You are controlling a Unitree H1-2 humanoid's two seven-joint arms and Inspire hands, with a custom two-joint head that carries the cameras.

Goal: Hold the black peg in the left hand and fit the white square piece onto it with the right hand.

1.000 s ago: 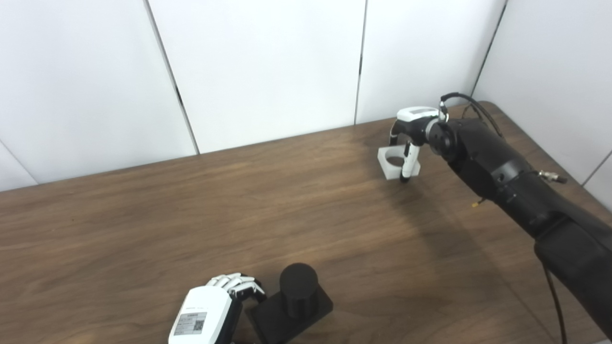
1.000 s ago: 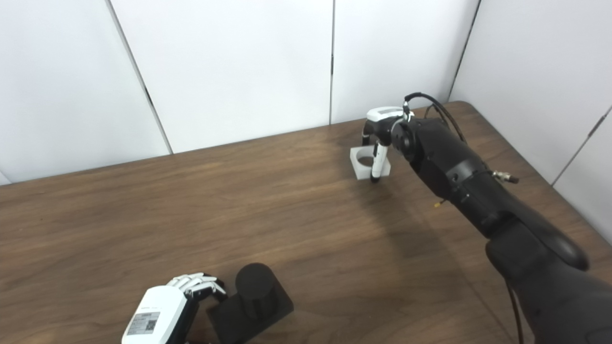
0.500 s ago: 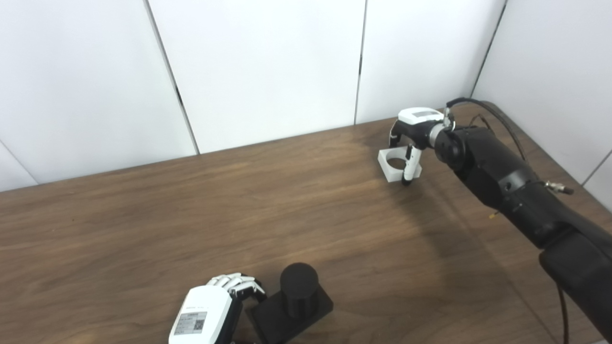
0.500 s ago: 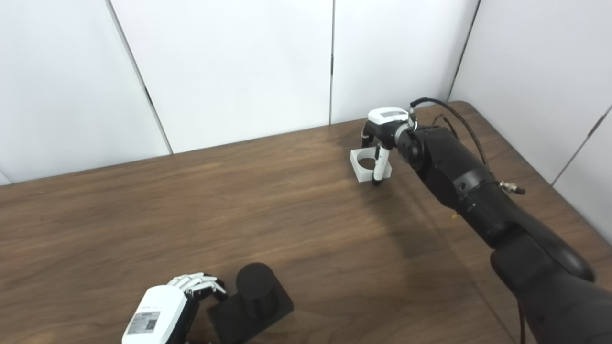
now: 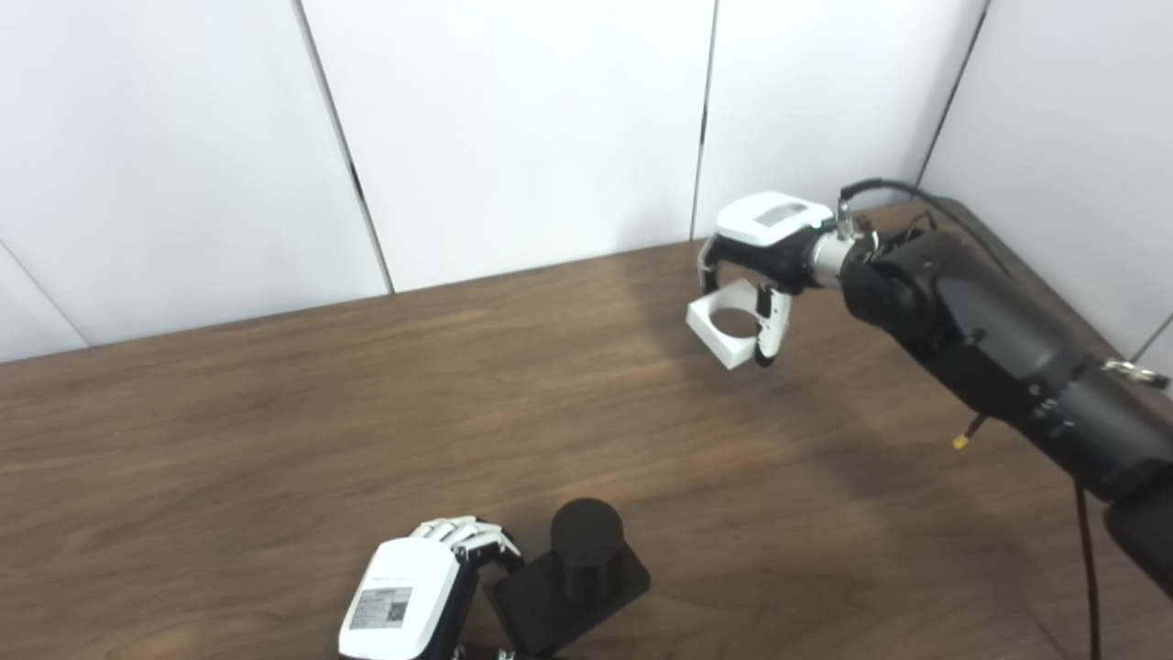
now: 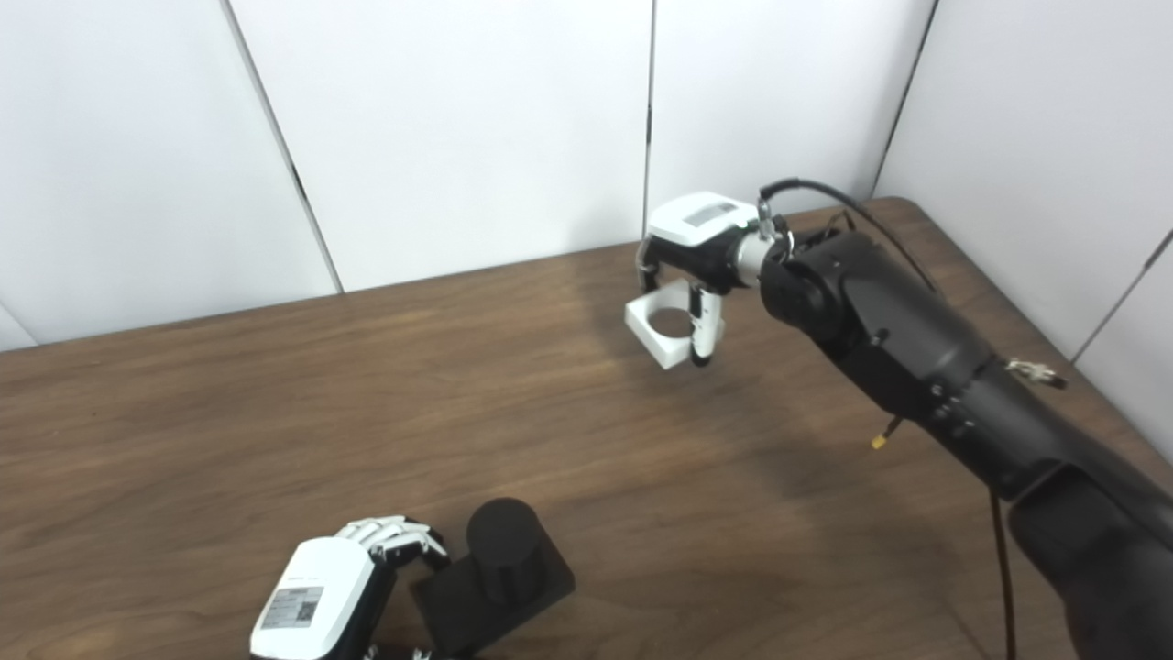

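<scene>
A black peg (image 5: 586, 548) stands upright on its flat black base (image 5: 612, 591) near the table's front edge. My left hand (image 5: 412, 600) is curled around the base's left end and holds it. At the far right, my right hand (image 5: 762, 246) is shut on the white square piece (image 5: 724, 323), a block with a round hole through it. The piece hangs tilted a little above the table, with fingers on its far side and the thumb on its near right side.
The brown wooden table (image 5: 275, 431) runs back to white wall panels (image 5: 513, 128). Its right back corner is rounded, close behind my right arm (image 5: 999, 357). A black cable loops over that arm's wrist.
My right hand has lifted the white square piece off the table and carried it left and towards me. The camera has shifted slightly. The left hand and peg have stayed put.
</scene>
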